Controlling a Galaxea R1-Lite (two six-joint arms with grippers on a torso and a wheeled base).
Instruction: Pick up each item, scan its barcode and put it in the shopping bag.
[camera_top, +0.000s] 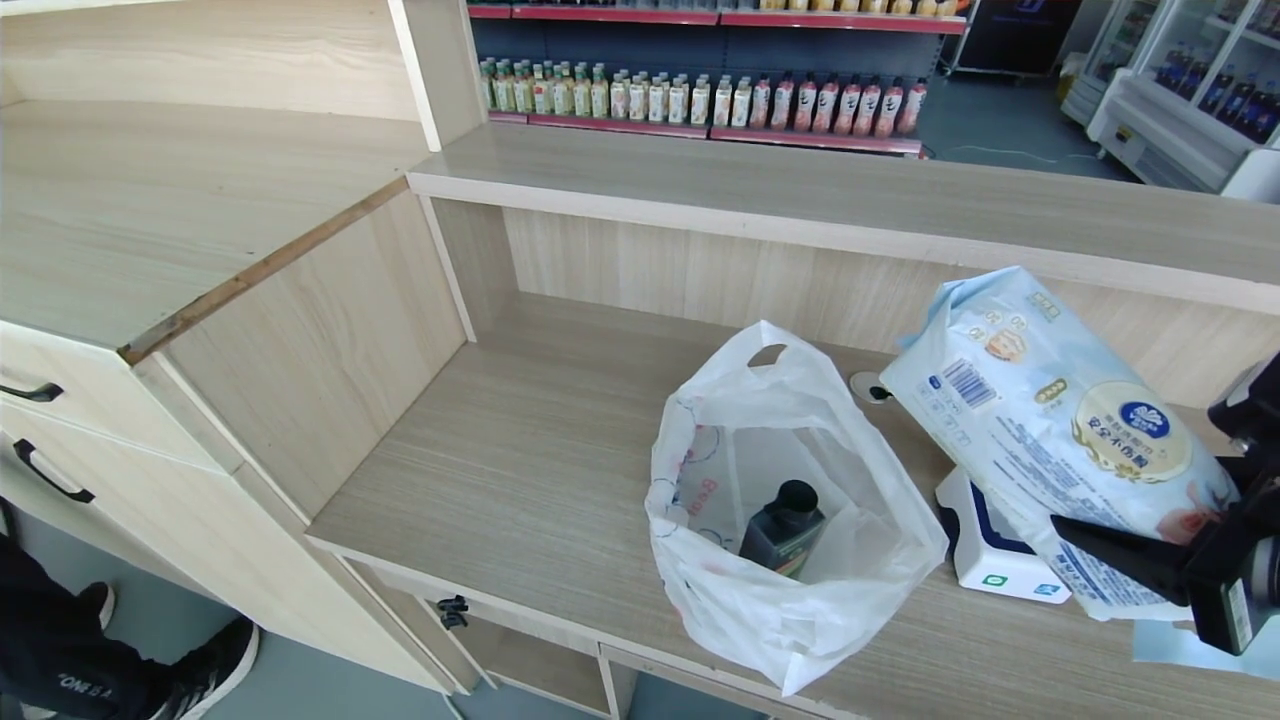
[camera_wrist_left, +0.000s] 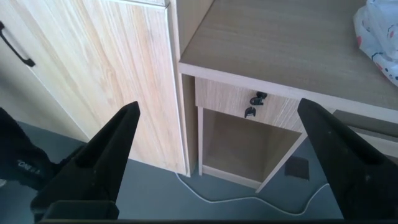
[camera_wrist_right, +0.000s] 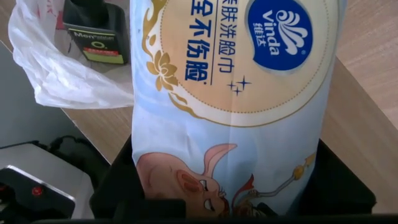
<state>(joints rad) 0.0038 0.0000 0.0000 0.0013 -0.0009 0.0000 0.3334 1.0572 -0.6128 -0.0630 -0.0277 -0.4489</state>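
Jaws of the right gripper (camera_top: 1140, 560) clamp the tilted tissue pack (camera_top: 1050, 420) above the scanner (camera_top: 990, 565); left gripper (camera_wrist_left: 217, 143) hangs low, spread wide, before the counter (camera_wrist_left: 280, 43).

One bag (camera_top: 790, 500) stands on one counter (camera_top: 520, 450). One bottle (camera_top: 783, 528) sits inside the bag. One pack (camera_top: 1060, 430) and one scanner (camera_top: 985, 560) are just right of the bag. Two handles (camera_top: 30, 392) (camera_top: 50, 472) lie well left of the bag, with one lock (camera_top: 452, 610) below and left of it. Far behind the bag run two rows of drinks (camera_top: 700, 100), too many to count.
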